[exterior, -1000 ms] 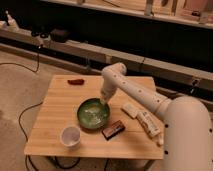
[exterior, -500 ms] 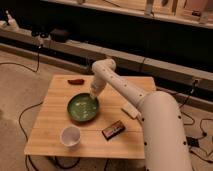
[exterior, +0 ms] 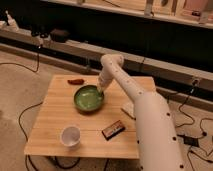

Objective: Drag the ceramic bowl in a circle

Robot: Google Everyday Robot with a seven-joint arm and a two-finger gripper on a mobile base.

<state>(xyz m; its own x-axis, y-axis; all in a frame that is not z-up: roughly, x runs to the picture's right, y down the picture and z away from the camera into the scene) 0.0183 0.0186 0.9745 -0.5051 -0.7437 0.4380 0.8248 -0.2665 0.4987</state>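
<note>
The ceramic bowl [exterior: 89, 98] sits a little behind the middle of the wooden tabletop [exterior: 50, 120], and the tool [exterior: 101, 91] is down at the bowl's right rim, at the end of the white arm [exterior: 145, 120] that reaches in from the lower right. I cannot tell how the tool is set or whether it pinches the rim or only presses against it. The step in hand looks to be the drag itself, so the contact should stay low and steady on the rim, with enough downward pressure to keep the glazed bowl sliding flat rather than tipping or skating free. The loop should be modest: a small reddish object [exterior: 76, 80] lies just behind the bowl's left side, a dark rectangular packet [exterior: 113, 129] lies in front and to the right, and 1 white cup [exterior: 70, 135] stands near the front edge, well apart but within reach of a wide sweep. The tabletop is smooth pale wood, which should let the bowl slide easily. Around it the floor is grey with black cables [exterior: 27, 120] trailing across it, and behind runs a long dark bench under a shelf.
</note>
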